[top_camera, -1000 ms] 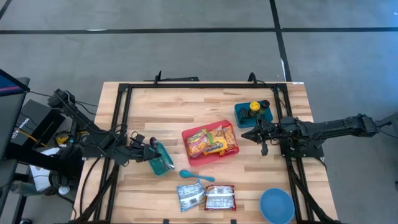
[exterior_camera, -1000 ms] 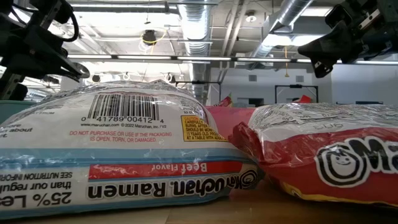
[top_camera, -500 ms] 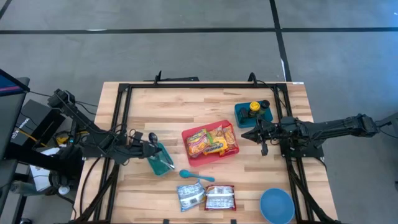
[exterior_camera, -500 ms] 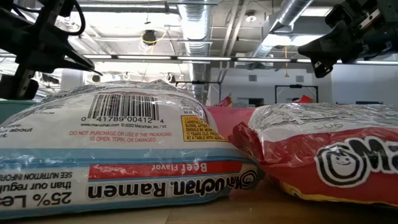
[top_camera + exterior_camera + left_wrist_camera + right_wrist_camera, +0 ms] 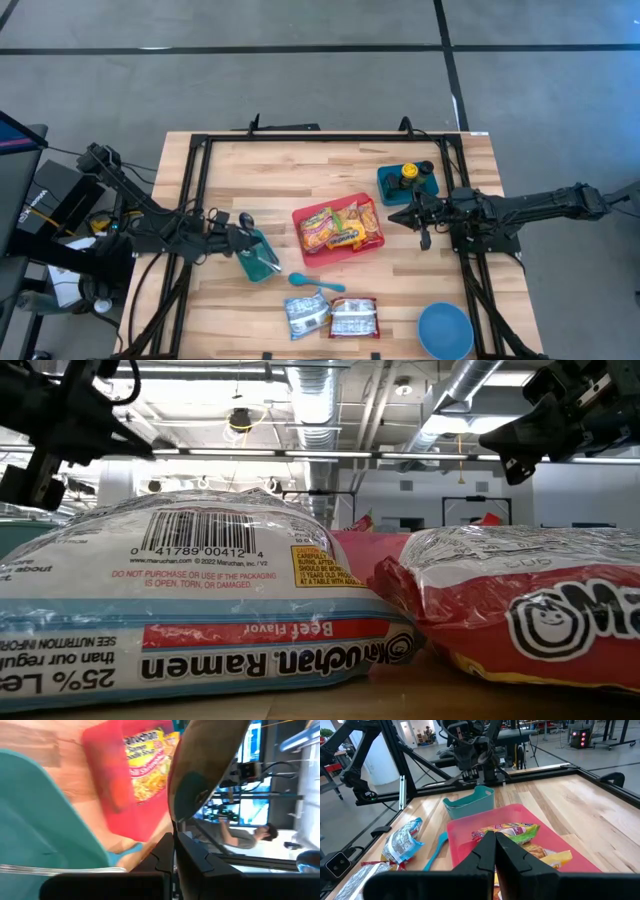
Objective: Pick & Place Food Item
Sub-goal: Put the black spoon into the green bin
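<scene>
Red tray at centre holds 3 noodle packs; 2 ramen packs at 6 o'clock not yet placed. Left gripper clamped on spoon, right gripper jaws together, empty

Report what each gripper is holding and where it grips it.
The left gripper holds a metal spoon by its handle, just below the bowl. The right gripper is shut on nothing.

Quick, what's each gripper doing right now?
Left gripper: shut on a shiny metal spoon, over the teal bin.
Right gripper: shut, empty.
</scene>
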Robot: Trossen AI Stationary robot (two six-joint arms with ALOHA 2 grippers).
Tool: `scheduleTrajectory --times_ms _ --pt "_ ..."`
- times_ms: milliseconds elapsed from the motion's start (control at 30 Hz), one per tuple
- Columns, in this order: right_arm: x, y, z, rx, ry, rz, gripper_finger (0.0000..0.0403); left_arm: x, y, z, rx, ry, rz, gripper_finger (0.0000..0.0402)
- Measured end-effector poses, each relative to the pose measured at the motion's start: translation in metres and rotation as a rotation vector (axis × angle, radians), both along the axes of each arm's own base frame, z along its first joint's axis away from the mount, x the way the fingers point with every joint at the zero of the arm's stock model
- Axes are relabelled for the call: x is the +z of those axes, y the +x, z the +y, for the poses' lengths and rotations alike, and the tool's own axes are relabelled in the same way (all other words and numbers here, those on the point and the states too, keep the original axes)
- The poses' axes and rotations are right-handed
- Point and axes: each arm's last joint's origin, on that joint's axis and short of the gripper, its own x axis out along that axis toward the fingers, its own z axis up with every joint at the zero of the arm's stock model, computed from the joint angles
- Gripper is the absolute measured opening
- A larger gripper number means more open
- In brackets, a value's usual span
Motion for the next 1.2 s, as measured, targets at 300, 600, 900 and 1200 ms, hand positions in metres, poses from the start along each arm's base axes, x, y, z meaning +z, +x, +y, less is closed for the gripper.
scheduleTrajectory --times_ms 300,600,900,1200 --pt "0.0000 0.0000 0.0000 0.000 0.000 0.000 0.0001 0.0037 0.0011 -0.0007 0.027 -0.110 -0.050 0.0003" --pt "0.0000 0.0000 0.0000 0.000 0.000 0.000 0.0001 0.0032 0.0011 -0.0027 0.076 -0.528 -0.090 0.0002" --pt "0.0000 0.0000 0.0000 0.000 0.000 0.000 0.0001 0.0030 0.0003 -0.0041 0.118 -0.734 -0.110 0.0001" --pt "0.0000 0.0000 0.0000 0.000 0.000 0.000 0.0001 0.0030 -0.0007 -0.0056 0.112 -0.751 -0.108 0.0001"
